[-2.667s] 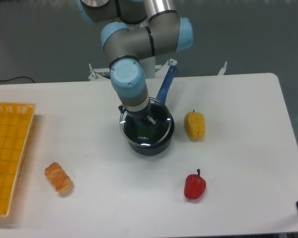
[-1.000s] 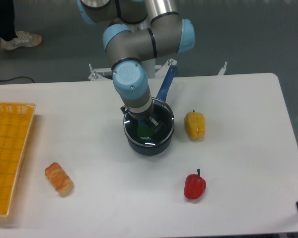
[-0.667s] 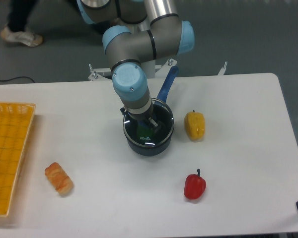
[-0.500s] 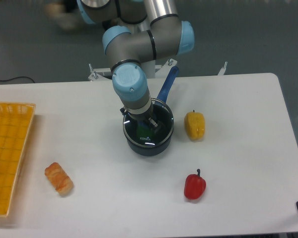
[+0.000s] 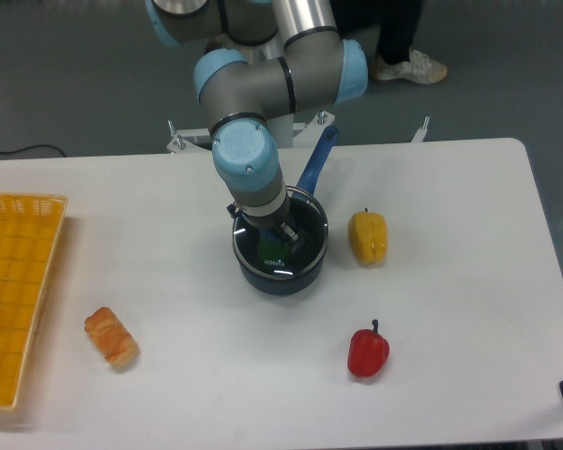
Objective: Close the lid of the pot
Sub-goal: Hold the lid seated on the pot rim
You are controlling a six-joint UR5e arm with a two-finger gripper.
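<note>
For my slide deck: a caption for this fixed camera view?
UR5e gripper stays low over the glass lid on the blue pot, yellow pepper beside it.

The arm reaches down over the pot (image 5: pixel 291 272) — its hand (image 5: pixel 278 236) sits low on the lid (image 5: pixel 280 263), which lies on the pot's rim. Grip hidden. On the white surface (image 5: pixel 450 216): a yellow pepper (image 5: pixel 368 237) beside the pot, a red pepper (image 5: pixel 368 351) nearer, a pastry (image 5: pixel 111 337), and a yellow basket (image 5: pixel 14 300) at far left.
</note>
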